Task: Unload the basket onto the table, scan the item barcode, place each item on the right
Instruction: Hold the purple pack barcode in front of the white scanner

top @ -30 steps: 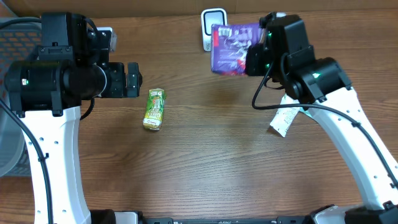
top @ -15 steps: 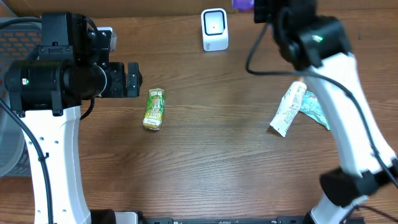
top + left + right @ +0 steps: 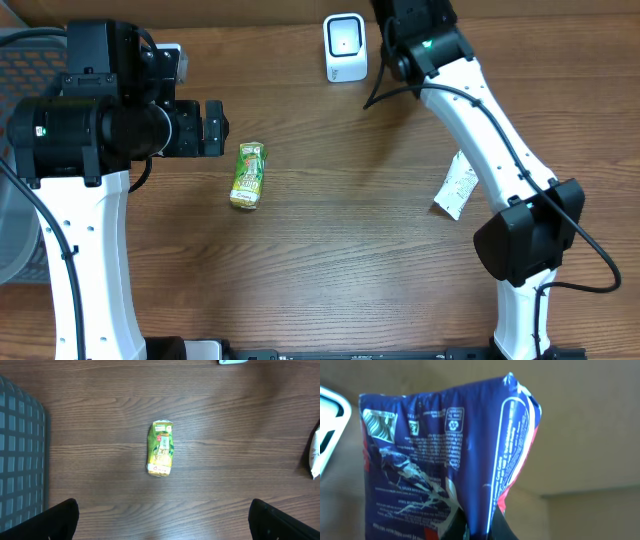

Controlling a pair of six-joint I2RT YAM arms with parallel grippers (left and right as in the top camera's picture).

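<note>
My right pincer [image 3: 477, 527] was clenched on the blue packet [image 3: 435, 460], which rose straight out of my jaws (its printed side facing my wrist camera) at the far side, just right of the white scanner [image 3: 345, 47].

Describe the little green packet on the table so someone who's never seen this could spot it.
Start at the wooden table, left half, beside the left arm. The green-and-yellow packet lies flat there, alone. It's the only green thing; the other loose packet is light blue, over on the right.
</note>
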